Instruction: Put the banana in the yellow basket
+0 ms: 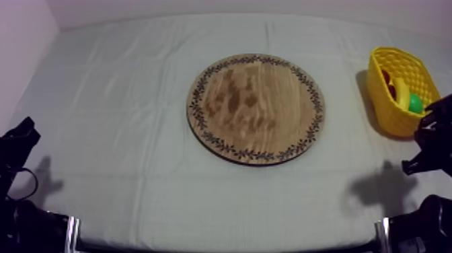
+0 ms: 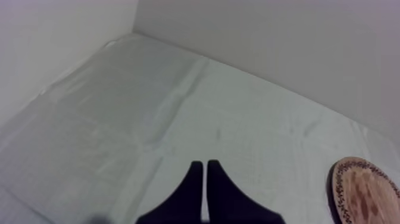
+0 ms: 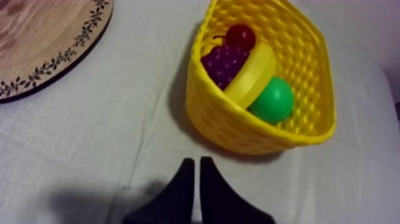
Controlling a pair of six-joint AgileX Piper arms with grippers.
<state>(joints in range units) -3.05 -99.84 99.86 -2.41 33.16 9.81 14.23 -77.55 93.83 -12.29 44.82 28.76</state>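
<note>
Yellow basket [image 3: 221, 119], brown pattern-rimmed board [image 1: 255, 107]

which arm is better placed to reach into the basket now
Right. The yellow basket sits just ahead of the right gripper, with the banana already in it; the left gripper is over cloth on the wooden board's other side.

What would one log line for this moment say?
yellow toy banana: in yellow basket | round wooden board: bare | left fingers: shut | right fingers: shut
</note>
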